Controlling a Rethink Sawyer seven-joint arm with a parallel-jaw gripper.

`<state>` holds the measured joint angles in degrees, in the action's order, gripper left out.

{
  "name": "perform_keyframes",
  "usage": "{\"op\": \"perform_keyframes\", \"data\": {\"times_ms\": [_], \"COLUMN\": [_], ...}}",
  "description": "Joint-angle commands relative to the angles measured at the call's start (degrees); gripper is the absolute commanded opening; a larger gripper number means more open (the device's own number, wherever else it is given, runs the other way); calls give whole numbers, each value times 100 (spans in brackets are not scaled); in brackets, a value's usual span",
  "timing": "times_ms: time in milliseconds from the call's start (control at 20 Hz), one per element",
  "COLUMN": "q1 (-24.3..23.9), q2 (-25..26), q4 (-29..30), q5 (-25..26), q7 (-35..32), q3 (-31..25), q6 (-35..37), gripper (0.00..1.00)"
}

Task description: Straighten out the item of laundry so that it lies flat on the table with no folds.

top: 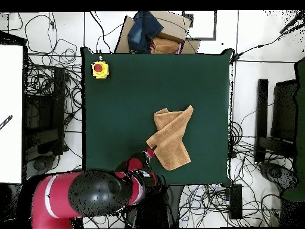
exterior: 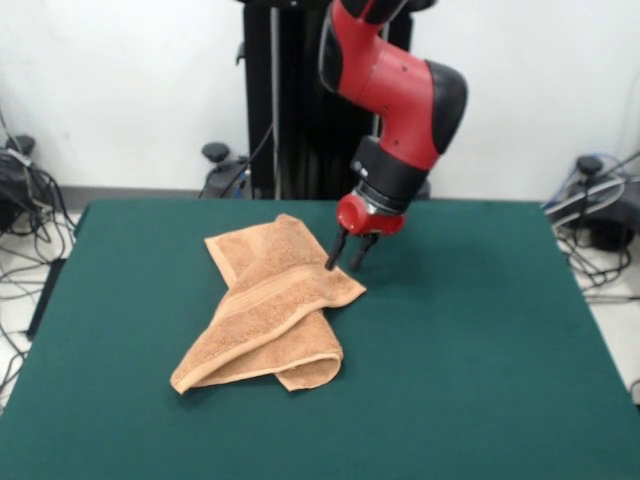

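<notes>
With the jaws (exterior: 350, 262) parted, empty, over the folded hand towel's (exterior: 268, 305) far edge at mid-bench (exterior: 480, 330), a pinch there risks catching 2 layers, dragging the fold along.

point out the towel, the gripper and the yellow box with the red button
towel (exterior: 262, 320): front view, middle of the folded cloth
gripper (exterior: 350, 260): front view, midway between its two dark fingertips
yellow box (top: 100, 70): overhead view, on its red button, near a table corner
</notes>
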<state>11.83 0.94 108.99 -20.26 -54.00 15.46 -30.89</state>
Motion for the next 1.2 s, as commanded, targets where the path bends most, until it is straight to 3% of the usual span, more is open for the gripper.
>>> {"op": "perform_keyframes", "data": {"times_ms": [50, 300, 750, 950, 1200], "q1": [82, 340, 506, 827, 973], "q2": [-173, 187, 333, 805, 1037], "q4": [1, -186, -374, -771, -1041], "q5": [265, 148, 126, -498, -677], "q7": [-560, -718, -946, -1000, -1067], "q3": [193, 281, 351, 477, 438], "q6": [1234, 1107, 1214, 1214, 1128], "gripper": [100, 100, 100, 100, 100]}}
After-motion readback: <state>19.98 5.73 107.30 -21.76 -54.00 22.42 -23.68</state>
